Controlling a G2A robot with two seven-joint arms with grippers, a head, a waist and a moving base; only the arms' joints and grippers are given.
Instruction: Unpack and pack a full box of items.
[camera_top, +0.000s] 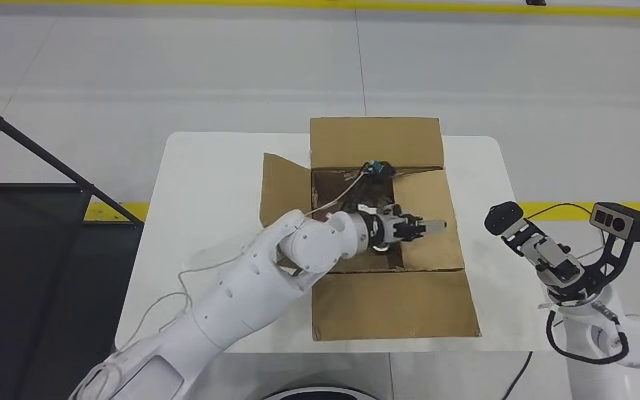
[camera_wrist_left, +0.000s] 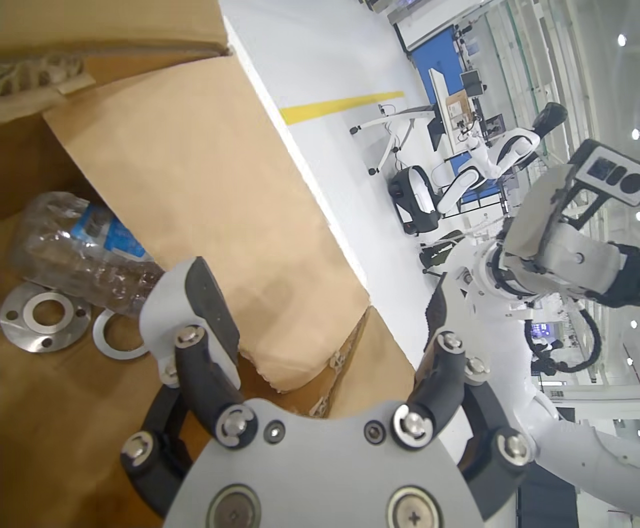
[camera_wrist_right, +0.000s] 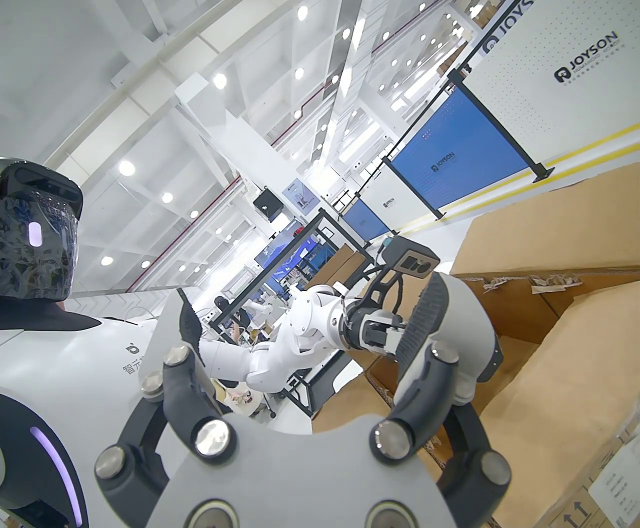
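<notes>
Overhead, the cardboard box is being shown standing open on the white table, with three flaps spread outward and the right-hand flap folded inward over part of the opening. The left gripper is being held over the box's opening, close to the right-hand flap, and its arm is being stretched in from the table's near left corner. The right gripper is being held outside the box at the table's right edge, beside the right-hand flap and not touching it.

From the left wrist, the left gripper's fingers are being held wide apart with nothing between them, above the box's inner cardboard. Down on the box floor a crumpled clear plastic bottle with a blue label is being shown lying on its side. A round metal flange and a flat metal ring are being shown lying flat just beside it. Farther off, the right gripper is being shown raised beyond the table's edge.

From the right wrist, the right gripper's fingers are being held wide apart with nothing gripped, and are being pointed toward the left arm and the room beyond. Farther off, the left gripper is being shown at the box's upper edge, partly hidden behind one finger.
</notes>
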